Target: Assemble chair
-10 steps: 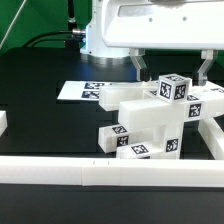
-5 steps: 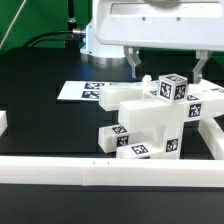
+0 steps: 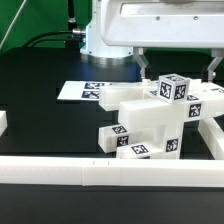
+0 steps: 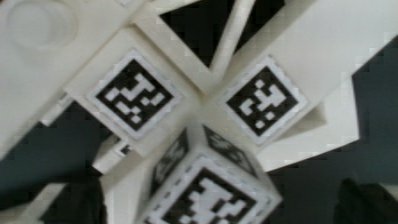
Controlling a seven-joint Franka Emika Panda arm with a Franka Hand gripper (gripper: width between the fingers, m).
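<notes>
Pincer (image 3: 177,68) shifted toward exterior view's right, jaws wide above chair (image 3: 150,120), wrist cam filled w/ tags (image 4: 135,93) close-up

chair (image 4: 54,40) filling whole view at close range, white plastic parts crowding together, picture blurring. five black-and-white square tags showing. first tag (image 4: 134,92) and second tag (image 4: 262,97) sitting side by side on neighbouring white faces, both turned diamond-wise. third tag (image 4: 208,195) lying on another face just beside them, that face being top of separate block. black table (image 4: 228,28) peeking through gap between white parts. dark blurred patches showing at two picture corners, too unclear for naming.
</notes>
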